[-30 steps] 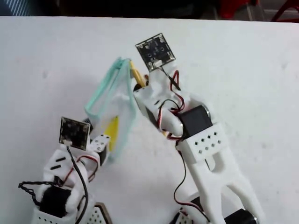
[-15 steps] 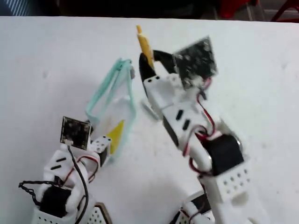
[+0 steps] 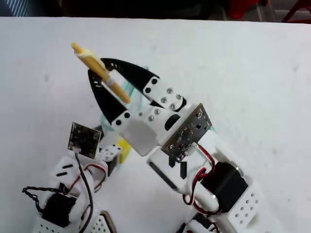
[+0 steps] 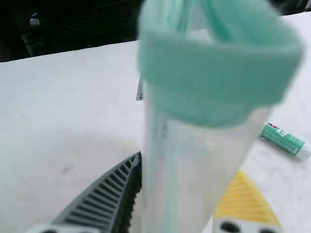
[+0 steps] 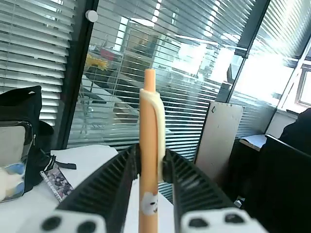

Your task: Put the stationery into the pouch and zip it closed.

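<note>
2 tools, each pinching something: the right tool [image 3: 97, 69] clamps a yellow pen [image 3: 111, 83] between its black fingers, up off the worktop [image 3: 243, 58]; the left tool [image 4: 189, 167] grips the clear teal-edged pouch [image 4: 194, 131], with a glue stick [image 4: 284, 141] lying beyond its yellow finger

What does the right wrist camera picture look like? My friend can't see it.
The robot's right hand grips an orange-and-cream pen, which sticks out past the hand's tips. Behind it are window blinds and a black bag on a white table.
</note>
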